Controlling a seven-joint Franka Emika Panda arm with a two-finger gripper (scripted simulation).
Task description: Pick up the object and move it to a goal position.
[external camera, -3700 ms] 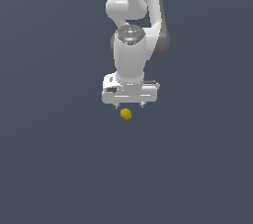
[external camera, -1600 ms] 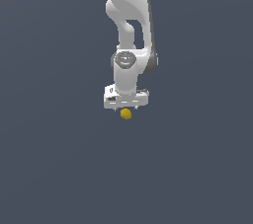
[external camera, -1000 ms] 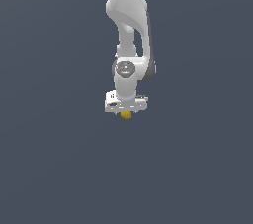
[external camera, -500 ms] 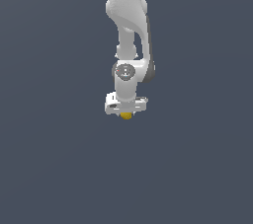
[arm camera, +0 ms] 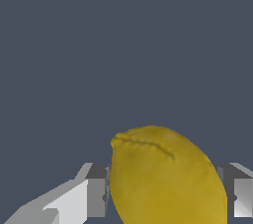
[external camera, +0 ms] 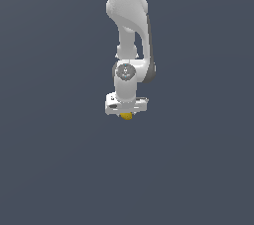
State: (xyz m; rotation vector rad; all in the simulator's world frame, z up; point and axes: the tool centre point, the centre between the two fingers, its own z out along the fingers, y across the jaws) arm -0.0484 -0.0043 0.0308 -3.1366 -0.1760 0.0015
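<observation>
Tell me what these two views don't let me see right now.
- Exterior view: part of the yellow lemon is covered by the claw; whether it is gripped is too small to tell.
- Wrist view: the lemon's lower part and the fingers are cut off by the frame edge.
- Goal position: shown in neither view.

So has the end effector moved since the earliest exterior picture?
Yes. The end effector has dropped toward the yellow lemon, which sits at about the same spot; the lemon is now partly hidden beneath it and lies between the fingers.

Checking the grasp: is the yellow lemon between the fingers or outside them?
Between them: the yellow lemon sits with a finger on each side. Contact: cannot tell.
</observation>
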